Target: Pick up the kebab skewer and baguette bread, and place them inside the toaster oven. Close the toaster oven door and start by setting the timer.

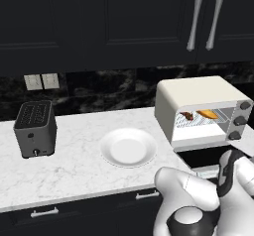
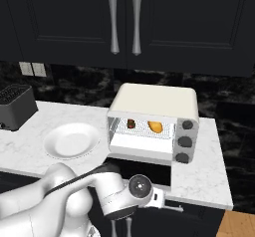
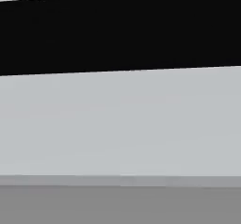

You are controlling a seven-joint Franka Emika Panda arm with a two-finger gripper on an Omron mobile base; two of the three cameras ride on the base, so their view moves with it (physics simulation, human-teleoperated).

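Toaster oven (image 2: 152, 101): cream-white, standing on the white marble desk (image 1: 74, 165), three dark knobs down its right side. Toaster oven door (image 2: 142, 169): dropped open, dark glass lying flat out over the desk edge.

Kebab skewer (image 2: 131, 124): dark red-brown, on the wire rack inside, left part.

Baguette bread (image 2: 156, 126): golden-orange, on the same rack, just beside the skewer to its right.

White plate (image 1: 128, 147): on the desk, left of the oven. Dark grey slot toaster (image 1: 34, 128): further left, well apart.

Claw: fingertips not visible, so I cannot tell whether spread or pressed together; the arm's wrist sits low, before the open door, with the oven and its contents above and beyond.
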